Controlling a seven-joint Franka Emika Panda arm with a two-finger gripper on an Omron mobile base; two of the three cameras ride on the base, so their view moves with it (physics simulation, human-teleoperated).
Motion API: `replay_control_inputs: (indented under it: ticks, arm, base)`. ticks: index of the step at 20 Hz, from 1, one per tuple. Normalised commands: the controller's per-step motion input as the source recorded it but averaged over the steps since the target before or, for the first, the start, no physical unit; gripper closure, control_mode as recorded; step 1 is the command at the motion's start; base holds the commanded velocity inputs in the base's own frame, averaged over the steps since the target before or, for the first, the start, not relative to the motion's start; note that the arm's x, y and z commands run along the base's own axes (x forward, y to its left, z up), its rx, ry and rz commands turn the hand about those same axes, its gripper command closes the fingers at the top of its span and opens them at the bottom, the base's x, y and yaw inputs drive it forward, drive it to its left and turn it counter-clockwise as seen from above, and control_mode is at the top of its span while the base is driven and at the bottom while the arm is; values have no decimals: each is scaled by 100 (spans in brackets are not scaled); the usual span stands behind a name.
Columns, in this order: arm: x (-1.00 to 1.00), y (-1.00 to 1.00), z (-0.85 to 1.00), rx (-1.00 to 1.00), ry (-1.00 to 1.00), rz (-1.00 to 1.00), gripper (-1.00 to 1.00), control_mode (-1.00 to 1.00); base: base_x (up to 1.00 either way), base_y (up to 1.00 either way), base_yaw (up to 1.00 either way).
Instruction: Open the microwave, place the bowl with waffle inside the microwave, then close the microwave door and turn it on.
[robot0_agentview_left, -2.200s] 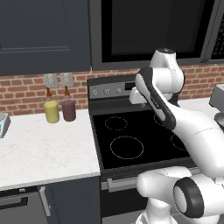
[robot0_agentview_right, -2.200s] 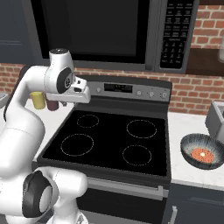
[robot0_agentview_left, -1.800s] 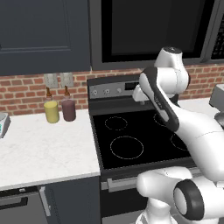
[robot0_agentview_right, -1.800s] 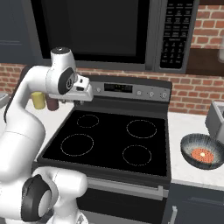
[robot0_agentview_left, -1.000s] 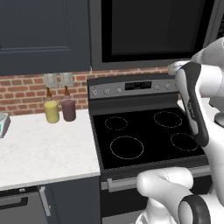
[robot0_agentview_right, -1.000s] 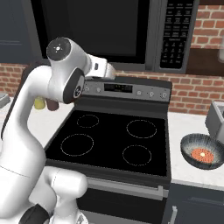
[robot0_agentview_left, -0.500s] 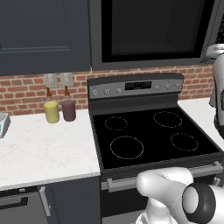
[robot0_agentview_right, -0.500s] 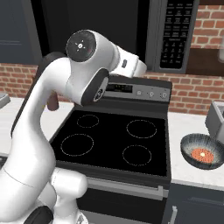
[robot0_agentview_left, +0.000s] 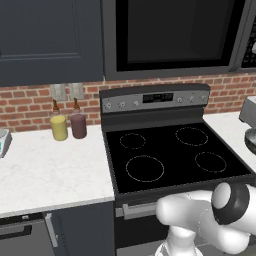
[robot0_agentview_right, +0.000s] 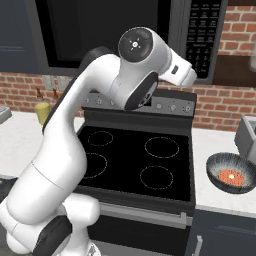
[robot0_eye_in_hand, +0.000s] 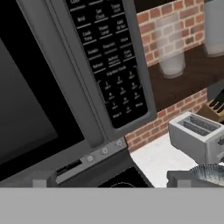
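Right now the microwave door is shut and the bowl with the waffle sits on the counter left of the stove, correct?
Not quite. The microwave door is shut, but the bowl with the waffle sits on the counter right of the stove, not left. The right base view shows it there, near the toaster.

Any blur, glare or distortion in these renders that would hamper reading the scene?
Left base view: even light, no glare on the microwave door. Right base view: sharp; the bowl and waffle read clearly. Hand view: tilted, with soft keypad lettering and a hazy translucent glass.
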Motion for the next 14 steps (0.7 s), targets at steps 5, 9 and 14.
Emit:
replay_control_inputs:
  ticks: [5,9,14]
  arm:
    - [24,-2,0,-1,-1,4,-100,-100]
    - [37,-1,0,-1,-13,7,-100,-100]
    - [58,-2,0,0,-2,8,-100,-100]
  base:
    - [0,0,0]
    - [0,0,0]
    - [0,0,0]
